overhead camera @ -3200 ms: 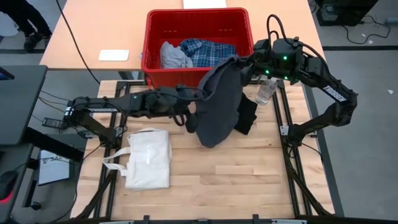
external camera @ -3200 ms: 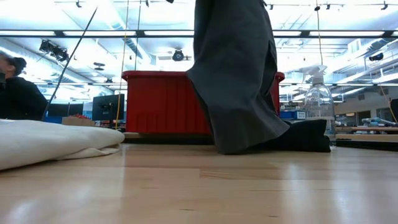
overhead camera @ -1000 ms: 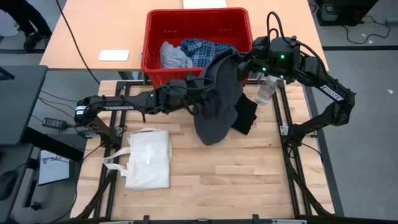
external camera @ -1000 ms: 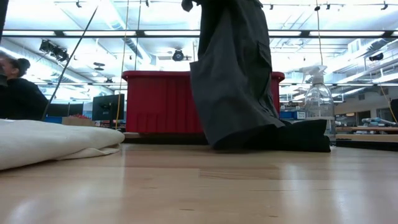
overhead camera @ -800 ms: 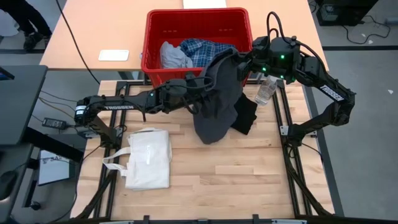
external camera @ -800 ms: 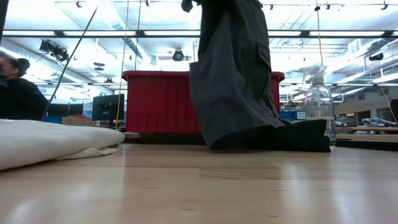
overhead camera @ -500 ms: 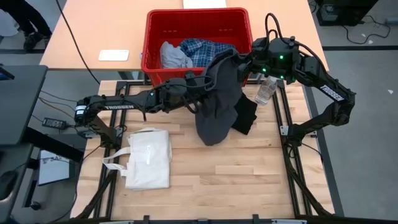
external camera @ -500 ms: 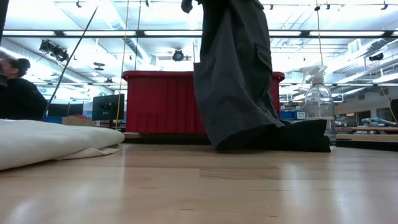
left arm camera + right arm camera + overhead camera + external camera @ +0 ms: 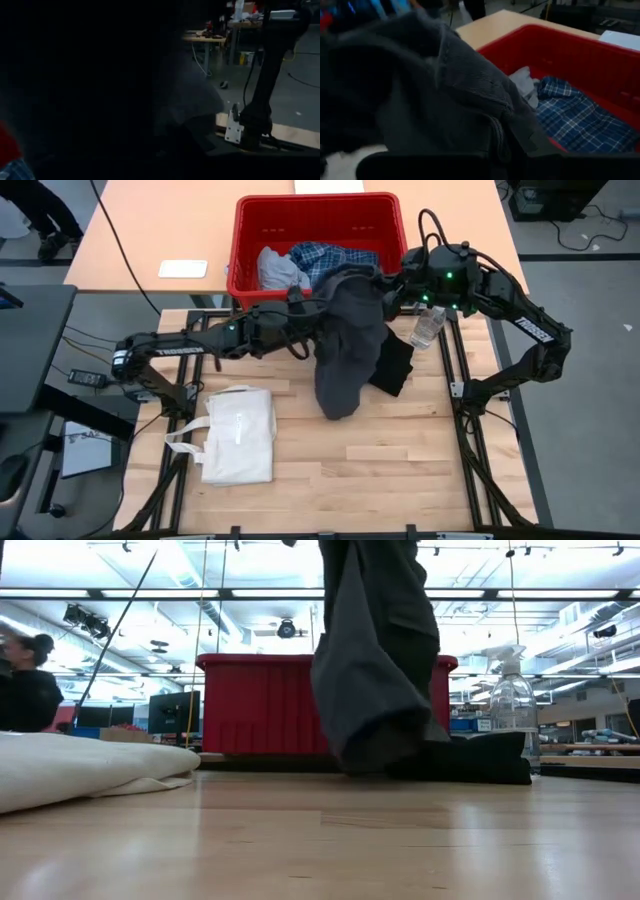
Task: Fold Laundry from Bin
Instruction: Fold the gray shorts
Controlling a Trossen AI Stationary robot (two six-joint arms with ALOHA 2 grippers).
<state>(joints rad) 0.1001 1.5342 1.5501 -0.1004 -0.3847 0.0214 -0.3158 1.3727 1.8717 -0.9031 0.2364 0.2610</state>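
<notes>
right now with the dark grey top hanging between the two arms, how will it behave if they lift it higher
Probably floppy: the dark grey fabric top drapes in loose folds from both end effectors, its hem hanging just above the light wooden table. Likely light for its size, since it hangs freely. It may drag the flat black garment that it overlaps.

I work in a lab or workshop hall: rows of strip lights (image 9: 120,595) hang overhead, workbenches (image 9: 210,37) crowded with gear stand across the grey floor, cables (image 9: 85,345) trail beside my counter (image 9: 380,470), and a person (image 9: 25,685) sits at a monitor (image 9: 172,710).
</notes>
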